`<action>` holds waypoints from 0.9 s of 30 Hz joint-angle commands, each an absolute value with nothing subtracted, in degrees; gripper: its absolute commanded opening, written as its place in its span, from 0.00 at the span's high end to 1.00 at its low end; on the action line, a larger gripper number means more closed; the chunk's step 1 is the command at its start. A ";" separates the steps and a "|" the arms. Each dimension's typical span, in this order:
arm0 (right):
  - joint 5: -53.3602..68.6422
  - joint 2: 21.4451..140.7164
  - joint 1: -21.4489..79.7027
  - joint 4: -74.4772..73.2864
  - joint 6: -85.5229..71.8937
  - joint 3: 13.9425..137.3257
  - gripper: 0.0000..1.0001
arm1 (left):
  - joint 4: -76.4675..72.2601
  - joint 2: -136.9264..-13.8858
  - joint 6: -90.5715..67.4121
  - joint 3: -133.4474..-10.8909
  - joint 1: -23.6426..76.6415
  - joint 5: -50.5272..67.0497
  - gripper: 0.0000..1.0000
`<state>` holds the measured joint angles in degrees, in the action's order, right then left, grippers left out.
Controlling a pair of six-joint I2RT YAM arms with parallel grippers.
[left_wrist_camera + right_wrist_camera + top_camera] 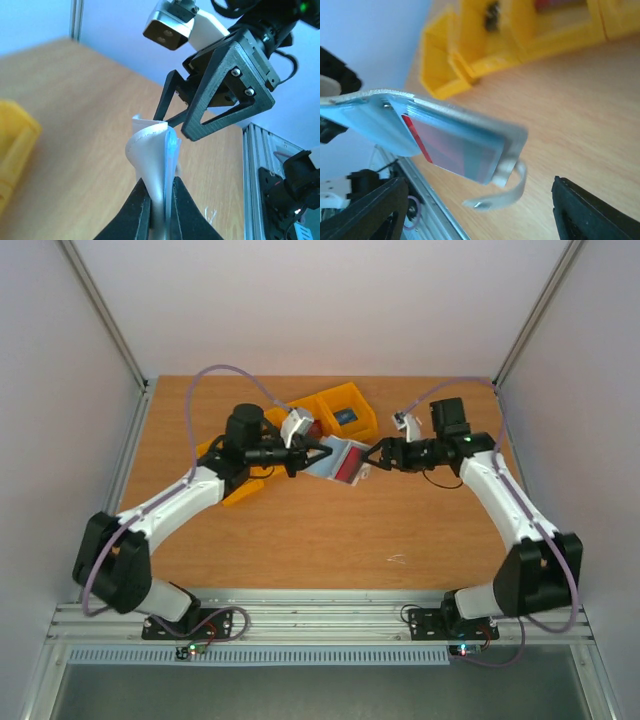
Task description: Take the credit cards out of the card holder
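Left gripper (322,457) is pinched tight on one edge of the holder (341,461). In its wrist view you can see the folded sheet rising out from between the closed fingers (136,216). That grip keeps the holder up off the table (300,540), in front of the yellow bins (345,412) and between your two arms. Right gripper (374,456) stands wide apart with nothing in it, its tips just beside the holder's free end.

As I judge it, your coming move turns on this: the holder's long axis runs from the left jaws across toward the right ones. The free end therefore points almost straight at your right gripper, the only free tool and the nearer one. A red card (427,142) shows in the pocket on the face seen by the right wrist, lying flat along that same axis.

You cannot tell from these views where the pocket's mouth opens, nor whether more cards sit behind the red one. The holder is blurred at close range. A tab (512,182) curls down off the near end, between the right fingers, and its tip is hard to make out.
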<state>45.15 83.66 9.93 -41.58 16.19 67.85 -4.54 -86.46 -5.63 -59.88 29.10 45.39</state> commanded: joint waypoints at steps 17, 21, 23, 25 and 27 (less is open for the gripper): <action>65.71 75.18 12.57 -31.23 22.09 82.76 0.03 | -32.34 -67.15 -17.52 -59.29 25.66 50.42 1.00; 68.65 76.69 12.97 -29.50 20.10 83.99 0.13 | -32.99 -66.62 -17.97 -59.15 25.66 50.54 1.00; 69.84 77.70 13.58 -30.46 20.12 85.14 0.29 | -32.81 -66.63 -18.40 -59.07 25.66 49.90 1.00; 71.07 78.51 14.07 -30.90 19.75 85.80 0.47 | -32.78 -66.62 -18.67 -59.04 25.66 49.86 1.00; 72.04 78.89 14.38 -30.16 18.93 85.90 0.60 | -32.83 -66.62 -18.72 -59.02 25.66 49.83 1.00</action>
